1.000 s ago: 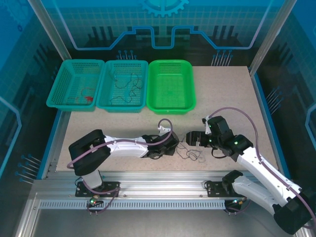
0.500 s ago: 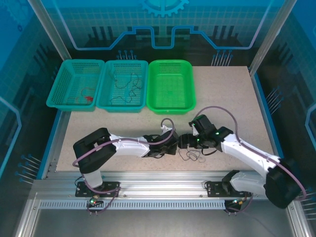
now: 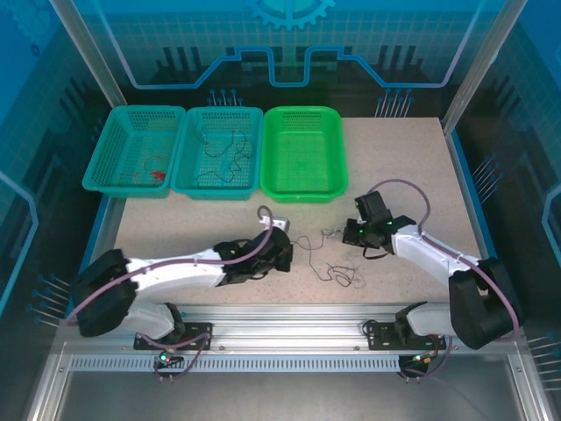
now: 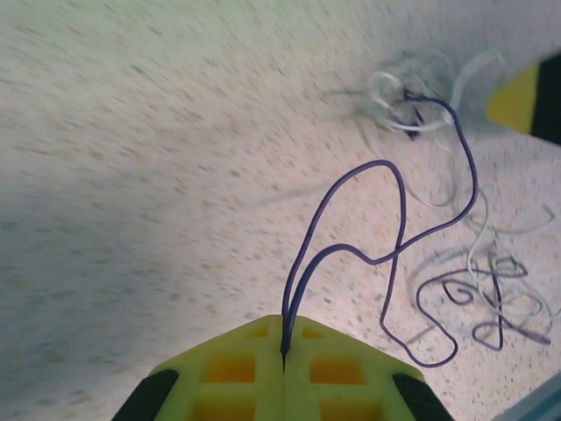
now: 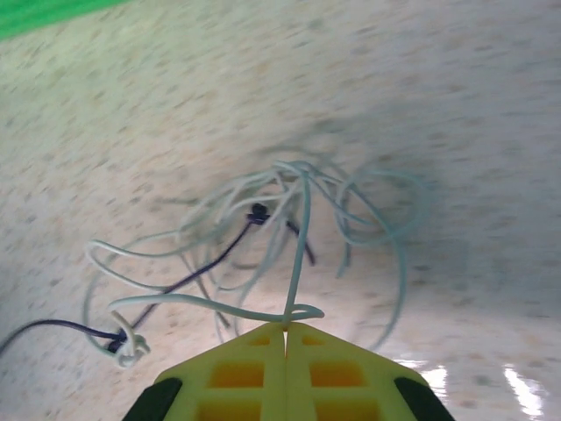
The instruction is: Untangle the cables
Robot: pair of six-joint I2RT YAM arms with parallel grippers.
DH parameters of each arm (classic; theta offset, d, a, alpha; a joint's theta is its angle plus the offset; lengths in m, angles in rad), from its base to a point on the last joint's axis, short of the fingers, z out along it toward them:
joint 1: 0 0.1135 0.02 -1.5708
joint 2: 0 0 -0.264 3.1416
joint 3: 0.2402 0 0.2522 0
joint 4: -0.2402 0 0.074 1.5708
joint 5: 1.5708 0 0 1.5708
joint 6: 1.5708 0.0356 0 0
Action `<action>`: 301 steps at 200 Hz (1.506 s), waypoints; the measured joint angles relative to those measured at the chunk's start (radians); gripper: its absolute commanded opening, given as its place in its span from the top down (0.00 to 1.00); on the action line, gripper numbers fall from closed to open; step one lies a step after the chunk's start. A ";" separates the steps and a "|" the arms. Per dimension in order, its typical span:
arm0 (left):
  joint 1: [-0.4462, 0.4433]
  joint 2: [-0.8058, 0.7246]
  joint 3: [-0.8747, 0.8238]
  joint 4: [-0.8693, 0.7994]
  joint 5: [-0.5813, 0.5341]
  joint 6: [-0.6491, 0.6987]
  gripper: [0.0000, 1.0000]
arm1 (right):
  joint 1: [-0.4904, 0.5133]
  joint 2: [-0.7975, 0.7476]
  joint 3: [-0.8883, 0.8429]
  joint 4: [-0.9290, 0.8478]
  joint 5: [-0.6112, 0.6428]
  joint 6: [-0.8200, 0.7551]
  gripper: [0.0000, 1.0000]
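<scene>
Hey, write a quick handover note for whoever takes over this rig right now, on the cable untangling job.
Hands: left hand shut on a dark wire; right hand shut on a whitish wire.
Both wires run into a loose tangle on the table between the hands.
Done: a red wire lies in the left teal basket, dark wires in the middle teal basket.
Left: the tangle is not yet separated; probably draw the hands apart gently.

The speckled table [image 3: 403,175] bears three baskets [image 3: 302,162] and tangled cables [image 3: 340,274].
</scene>
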 measured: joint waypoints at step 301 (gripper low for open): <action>0.395 -0.604 -0.055 -0.373 0.135 0.077 1.00 | 0.551 0.551 0.399 0.292 -0.098 0.096 0.52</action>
